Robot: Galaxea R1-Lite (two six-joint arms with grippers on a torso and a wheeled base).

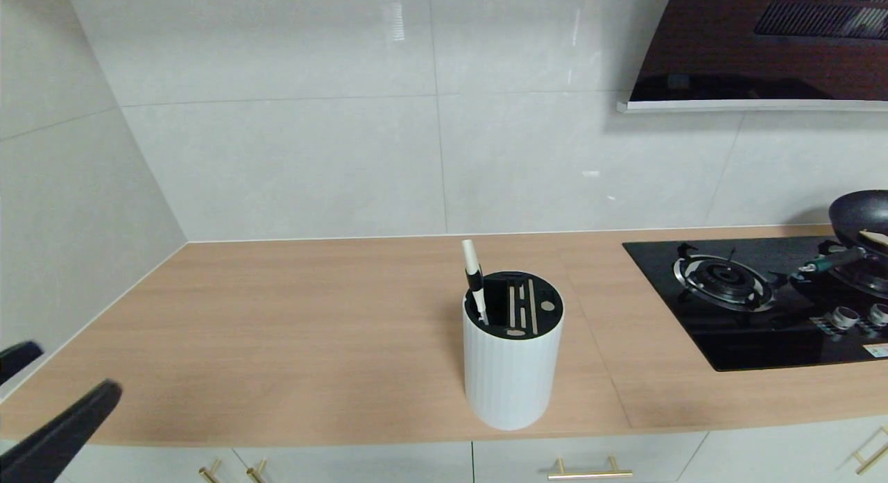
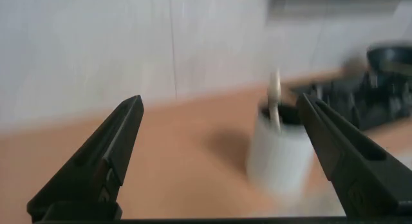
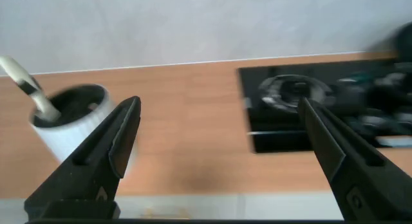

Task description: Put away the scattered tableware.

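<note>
Concealed and cropped items, referenced to the white holder (image 1: 512,361).
The utensil (image 1: 474,280) standing in it has its lower end hidden inside a slot. The black pan (image 1: 860,219), well right of the holder, is cut off at the picture's edge. In the left wrist view, holder and utensil are blurred.

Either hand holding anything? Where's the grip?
Nothing held: left hand and right hand are open and empty; the utensil stands in the white holder.

Bright, even overhead light; glare streaks on wall tiles (image 1: 395,14); holder (image 1: 512,372) throws soft shadow leftward on countertop (image 1: 277,316).
</note>
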